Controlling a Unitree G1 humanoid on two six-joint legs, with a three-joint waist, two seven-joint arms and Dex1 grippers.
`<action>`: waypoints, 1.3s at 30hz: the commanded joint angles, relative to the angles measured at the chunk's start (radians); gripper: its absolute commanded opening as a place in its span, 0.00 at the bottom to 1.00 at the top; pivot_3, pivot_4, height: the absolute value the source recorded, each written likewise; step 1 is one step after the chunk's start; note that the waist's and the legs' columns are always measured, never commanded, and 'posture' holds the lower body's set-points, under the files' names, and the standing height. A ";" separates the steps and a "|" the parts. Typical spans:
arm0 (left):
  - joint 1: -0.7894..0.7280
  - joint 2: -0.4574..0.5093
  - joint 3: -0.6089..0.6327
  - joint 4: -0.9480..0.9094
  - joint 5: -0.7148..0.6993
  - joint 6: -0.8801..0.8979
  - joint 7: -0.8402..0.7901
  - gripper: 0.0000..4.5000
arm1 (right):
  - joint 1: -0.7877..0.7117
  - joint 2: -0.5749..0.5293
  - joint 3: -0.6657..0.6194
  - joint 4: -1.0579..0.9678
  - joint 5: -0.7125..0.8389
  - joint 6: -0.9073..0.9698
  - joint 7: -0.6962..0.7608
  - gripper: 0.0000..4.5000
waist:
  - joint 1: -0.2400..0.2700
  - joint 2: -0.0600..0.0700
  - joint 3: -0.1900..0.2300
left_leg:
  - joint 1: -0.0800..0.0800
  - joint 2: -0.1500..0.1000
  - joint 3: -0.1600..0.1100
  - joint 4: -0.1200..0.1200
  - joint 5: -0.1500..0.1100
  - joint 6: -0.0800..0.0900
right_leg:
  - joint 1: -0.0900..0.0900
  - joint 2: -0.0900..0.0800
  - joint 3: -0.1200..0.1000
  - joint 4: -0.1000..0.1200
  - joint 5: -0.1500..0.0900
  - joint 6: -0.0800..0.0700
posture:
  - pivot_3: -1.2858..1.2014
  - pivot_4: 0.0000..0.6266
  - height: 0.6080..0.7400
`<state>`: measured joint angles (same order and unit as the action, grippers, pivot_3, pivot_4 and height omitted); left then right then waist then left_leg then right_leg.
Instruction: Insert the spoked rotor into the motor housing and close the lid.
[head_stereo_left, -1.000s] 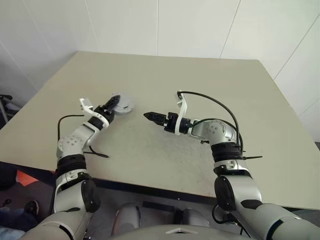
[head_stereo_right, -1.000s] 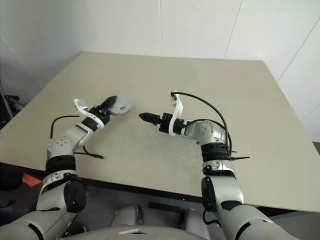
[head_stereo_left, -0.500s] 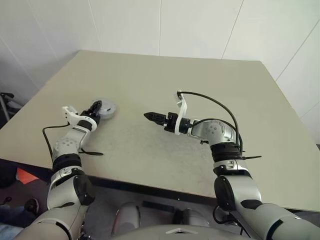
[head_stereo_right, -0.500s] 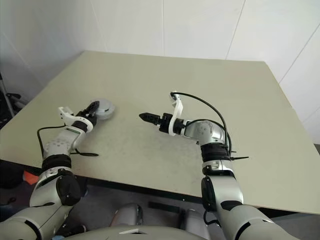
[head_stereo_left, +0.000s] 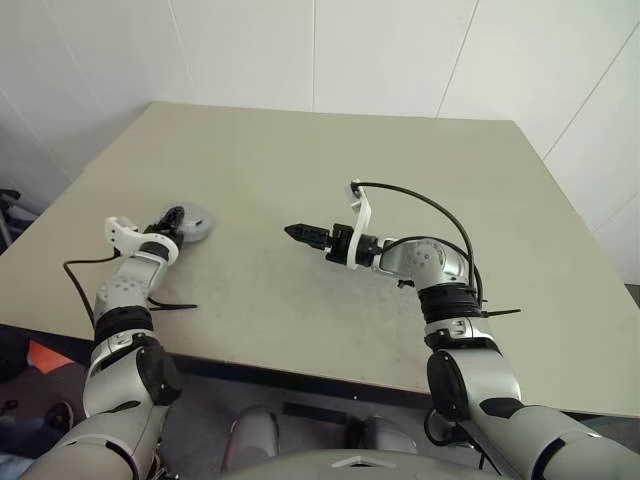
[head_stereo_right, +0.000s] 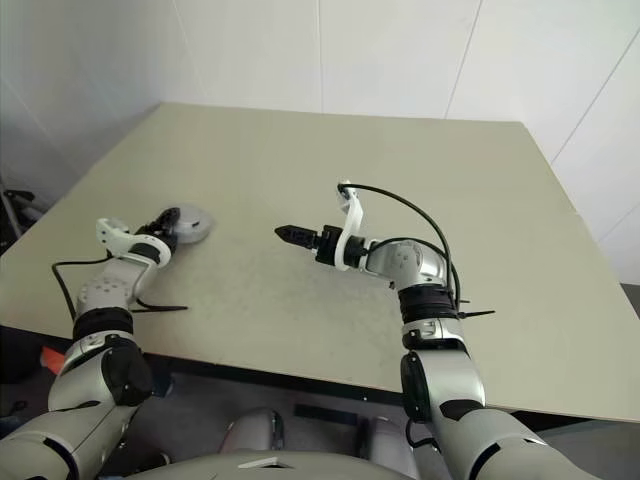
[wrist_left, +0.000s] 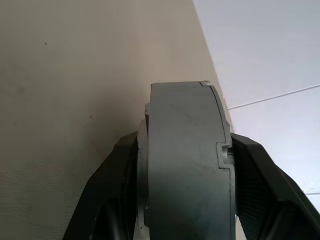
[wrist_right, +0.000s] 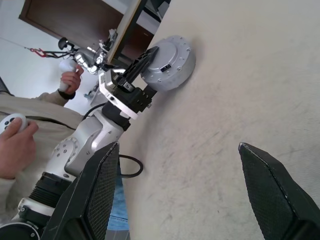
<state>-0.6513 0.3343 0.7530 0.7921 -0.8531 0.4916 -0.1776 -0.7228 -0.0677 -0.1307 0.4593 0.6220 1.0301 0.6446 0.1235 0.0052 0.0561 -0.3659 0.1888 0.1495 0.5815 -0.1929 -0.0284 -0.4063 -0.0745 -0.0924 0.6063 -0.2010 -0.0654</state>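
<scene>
The motor housing (head_stereo_left: 196, 221) sits at the far left of the table (head_stereo_left: 400, 170), close to that edge, and it is in the grip of the left tool (head_stereo_left: 172, 223). The left wrist view shows the grip plainly. The round grey body is seen edge-on, and the two black fingers (wrist_left: 112, 180) press on its two flat faces, so the tool spans the thickness and not the width. The body's round axis therefore runs from one finger to the other, across the tool, and its rim points forward, away from the wrist.

In the right wrist view the face turned up, away from the table top, is a closed grey disc with small fasteners round the rim. No copper windings show. Seams run along the edge of the body, but whether the spoked rotor and the lid are already part of this stack cannot be told from these pictures. The rim seems to be at or just above the table surface; contact cannot be confirmed.

The right tool (head_stereo_left: 297, 232) hovers over the middle of the table, well apart from the housing. Its fingers (wrist_right: 100, 195) are spread wide and carry nothing, and it points toward the robot's left, roughly at the housing.

So the left arm is the near one and already has the part, and any help from the right would mean a long reach leftward. If the next move is a set-down, it likely needs only lowering and release, as one flat face is already toward the table.
</scene>
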 joint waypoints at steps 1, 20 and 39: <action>-0.001 0.039 0.027 -0.046 -0.013 -0.022 0.001 0.49 | -0.034 0.005 0.006 -0.003 0.004 -0.015 0.017 0.96 | 0.001 0.000 0.000 | 0.000 0.000 0.000 0.000 0.000 0.000 | 0.000 0.000 0.000 0.000 0.000 0.000 | 0.52 0.00 1.00; 0.040 0.148 0.037 -0.040 0.058 -0.062 0.100 0.97 | -0.046 0.009 0.008 0.025 -0.005 -0.019 0.027 0.97 | 0.000 -0.001 0.000 | 0.003 0.000 0.000 0.000 0.001 -0.001 | 0.002 0.000 0.000 0.001 0.000 0.000 | 0.52 0.00 1.00; 0.130 0.177 -0.378 -0.576 0.165 -0.026 -0.355 0.97 | -0.057 -0.208 0.064 -0.002 -0.202 -0.522 0.220 0.97 | 0.018 -0.006 0.000 | 0.005 0.000 0.000 0.002 0.001 -0.001 | 0.006 -0.001 0.000 0.002 -0.001 -0.005 | 0.52 0.00 1.00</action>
<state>-0.5180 0.5069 0.4153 0.2944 -0.6964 0.4523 -0.4826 -0.7532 -0.2435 -0.0381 0.4970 0.4186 0.5469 0.8316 0.1418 -0.0003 0.0563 -0.3607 0.1888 0.1500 0.5836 -0.1921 -0.0297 -0.4008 -0.0752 -0.0921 0.6088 -0.2023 -0.0707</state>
